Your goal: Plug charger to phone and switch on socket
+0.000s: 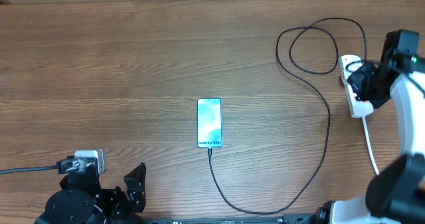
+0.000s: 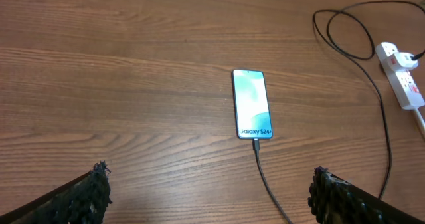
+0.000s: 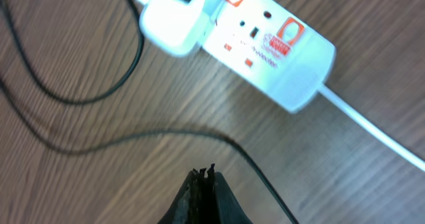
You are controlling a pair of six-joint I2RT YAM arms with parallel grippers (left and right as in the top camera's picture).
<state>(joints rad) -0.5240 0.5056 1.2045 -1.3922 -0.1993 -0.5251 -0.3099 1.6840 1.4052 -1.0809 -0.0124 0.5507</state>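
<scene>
Nearest to me, the left gripper (image 2: pixel 211 172) is parked at the table's front edge with its jaws spread wide and nothing between them. I'd say that's on purpose, since its side of the job looks done and it's out of the way there.

Mid-table is the phone (image 1: pixel 208 122), flat, screen up and lit. The charger (image 1: pixel 329 127) has its tip in the phone's near end. From there the cable swings right and runs up to a loose loop at the back.

Furthest out on the right is the socket (image 3: pixel 272 44), with a white plug block (image 3: pixel 172 24) seated in it, a bit blurry. The right gripper (image 3: pixel 204 174) is above the wood just beside the strip, fingers pinched together on nothing. My guess is that closed makes one blunt tip for poking a red switch (image 3: pixel 290 31). I can't tell whether any switch is on.
</scene>
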